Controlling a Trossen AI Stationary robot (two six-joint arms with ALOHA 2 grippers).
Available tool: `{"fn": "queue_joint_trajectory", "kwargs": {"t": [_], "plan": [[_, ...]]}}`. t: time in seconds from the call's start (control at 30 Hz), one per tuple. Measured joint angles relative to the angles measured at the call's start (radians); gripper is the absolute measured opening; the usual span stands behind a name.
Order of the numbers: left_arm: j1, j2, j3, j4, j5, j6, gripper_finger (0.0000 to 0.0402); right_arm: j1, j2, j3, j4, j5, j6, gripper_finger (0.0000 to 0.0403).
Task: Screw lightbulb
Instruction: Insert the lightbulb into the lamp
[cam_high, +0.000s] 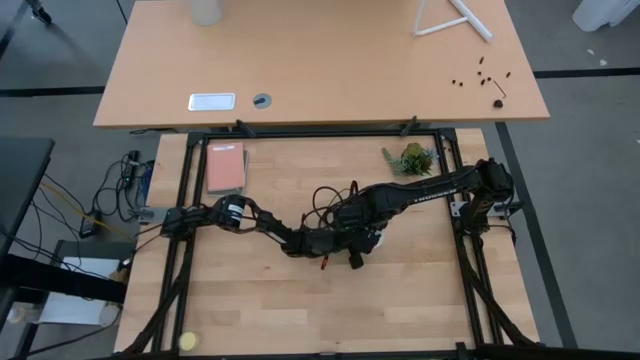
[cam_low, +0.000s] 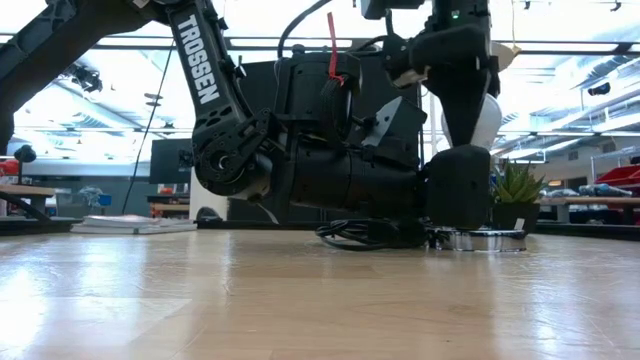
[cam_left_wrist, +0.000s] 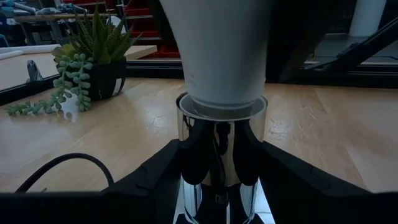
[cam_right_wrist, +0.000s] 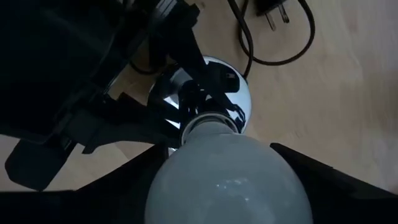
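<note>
The white lightbulb (cam_right_wrist: 230, 180) stands upright with its base in the top of a silvery socket (cam_left_wrist: 221, 155). The socket's round disc (cam_low: 487, 240) rests on the wooden table near its middle. My right gripper (cam_right_wrist: 230, 186) comes down from above and is shut on the bulb. My left gripper (cam_left_wrist: 221, 171) lies level along the table and is shut on the socket's chrome stem. In the high view both grippers meet at the table's middle (cam_high: 360, 235), and the arms hide most of the bulb there. My left gripper pinches the socket's chrome stem (cam_left_wrist: 199, 162) between its two fingers, coming in level from the table's left. The socket stands upright with its disc on the table. My right gripper holds the lightbulb's wide glass part (cam_right_wrist: 186, 186) between its two fingers (cam_right_wrist: 323, 180), pointing down from above. The bulb stands upright, its neck (cam_right_wrist: 208, 121) in the socket.
A black cord (cam_high: 330, 200) with its plug (cam_right_wrist: 273, 15) lies loose by the socket. A small potted plant (cam_high: 412, 158) stands at the far right and a pink notebook (cam_high: 226, 167) at the far left. A yellow ball (cam_high: 188, 341) sits near the front left corner.
</note>
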Motion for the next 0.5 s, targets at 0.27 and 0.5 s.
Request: {"fn": "queue_joint_trajectory", "kwargs": {"t": [0.27,0.5], "plan": [[0.000,0.000,0.000,0.002,-0.006,-0.001,0.0200,-0.008,0.005,-0.004,-0.001,-0.012,-0.110,0.0322],[0.000,0.000,0.000,0.002,-0.006,-0.001,0.0200,-0.021,0.004,-0.003,0.002,-0.030,-0.264,0.0356]]}}
